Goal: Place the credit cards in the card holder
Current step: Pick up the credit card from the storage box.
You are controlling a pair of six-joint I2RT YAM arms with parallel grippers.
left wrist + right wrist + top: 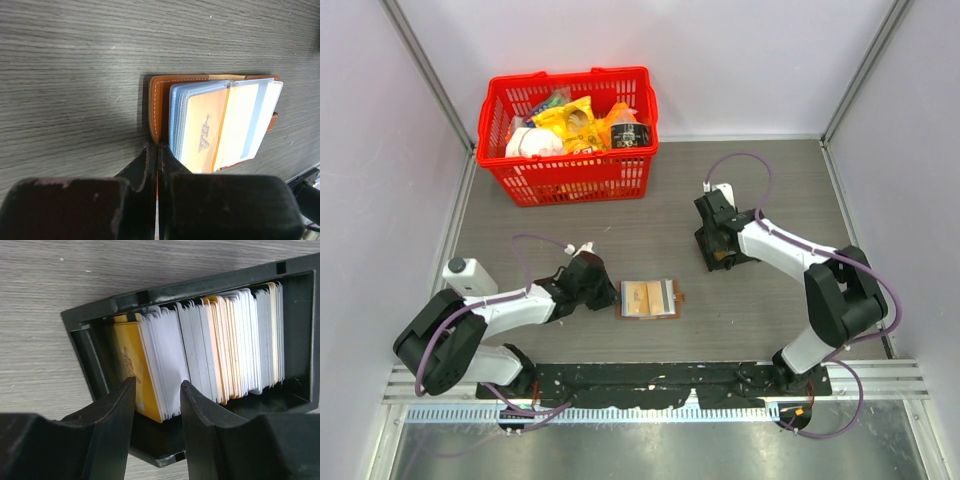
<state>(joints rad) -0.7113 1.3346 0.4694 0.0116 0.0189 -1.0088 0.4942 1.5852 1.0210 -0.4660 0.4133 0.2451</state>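
Open card holder at the left gripper's tips

The brown leather card holder (159, 107) lies open on the grey wood-grain table (70, 75), with orange and pale cards (235, 120) in its clear sleeves. The left gripper (158, 150) has its dark fingers (142, 167) pressed together at the holder's stitched edge.

Two arms: white links, black joints, purple cables looped along each; black tool fingers (115, 430), scuffed edges.

Stitched brown leather card holder (161, 107), glossy plastic credit cards (210, 350), matt woodgrain table (75, 75).
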